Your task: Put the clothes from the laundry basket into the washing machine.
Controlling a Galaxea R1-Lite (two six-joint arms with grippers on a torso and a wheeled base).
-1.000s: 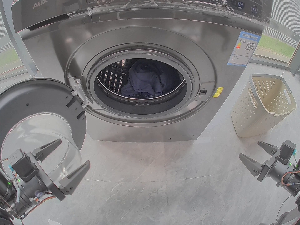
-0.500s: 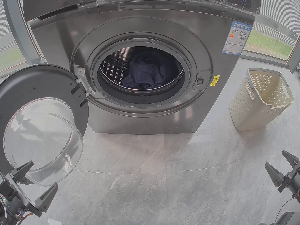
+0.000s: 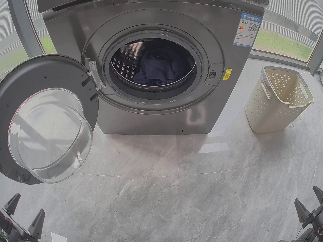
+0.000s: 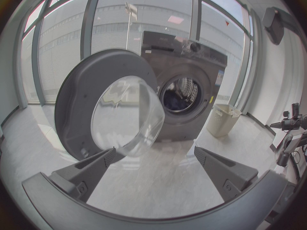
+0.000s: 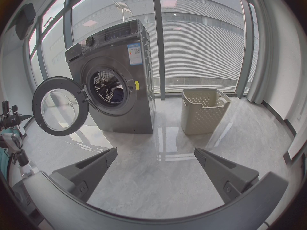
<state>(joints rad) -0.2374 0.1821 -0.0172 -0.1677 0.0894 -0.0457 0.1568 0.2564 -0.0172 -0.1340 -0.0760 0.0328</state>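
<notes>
The grey washing machine (image 3: 154,51) stands with its round door (image 3: 47,118) swung open to the left. Dark blue clothes (image 3: 159,68) lie inside the drum, also seen as dark cloth (image 5: 117,95) through the opening. The cream laundry basket (image 3: 279,99) stands on the floor to the right of the machine, and no cloth shows in it. My left gripper (image 3: 28,204) is low at the left, open and holding nothing, well short of the door. My right gripper (image 3: 307,195) is low at the right, open and holding nothing, well short of the basket (image 5: 204,111).
Grey tiled floor (image 3: 188,185) stretches between me and the machine. The open door's glass bowl (image 4: 128,115) juts out toward my left arm. Tall windows (image 5: 204,39) run behind the machine and basket, and a wall closes the right side.
The head view has shifted, so the machine and basket look farther off. Both grippers have sunk toward the bottom corners, still open.
</notes>
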